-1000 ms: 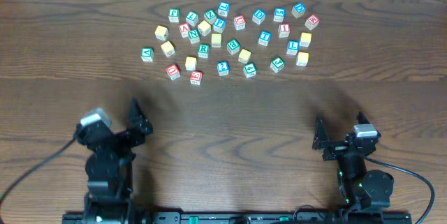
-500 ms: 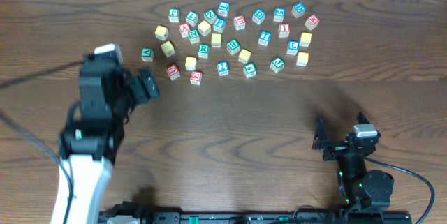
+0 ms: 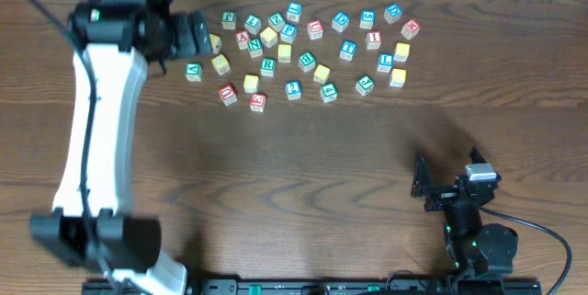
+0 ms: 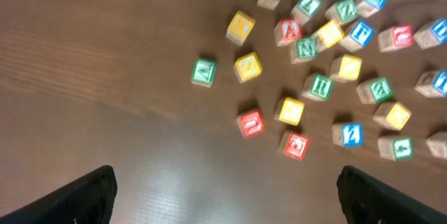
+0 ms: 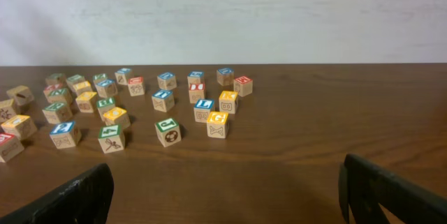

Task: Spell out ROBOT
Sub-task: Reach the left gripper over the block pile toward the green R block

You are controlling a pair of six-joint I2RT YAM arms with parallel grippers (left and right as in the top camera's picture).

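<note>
Your table (image 3: 322,166) is dark wood. All the cubes (image 3: 303,51) sit loose in one scatter at its far middle, with no row formed.

Left arm (image 3: 96,120) is stretched out to the far left. The left gripper (image 3: 190,36) hangs over the left edge of the scatter, fingers wide apart with nothing between them; the left wrist view shows bare wood and cubes below.

Right gripper (image 3: 447,174) sits low at the near right, well apart from the cubes, also spread and empty.

Your letters:
- The green R cube (image 3: 267,65) is in the left half of the scatter.
- The green B cube (image 3: 307,61) is near it to the right.
- One yellow cube (image 3: 284,52) sits between them, a second yellow cube (image 3: 322,73) just beside the B. You can't read their letters.
- The blue T cube (image 3: 347,50) lies further right.

None touch either gripper.
</note>
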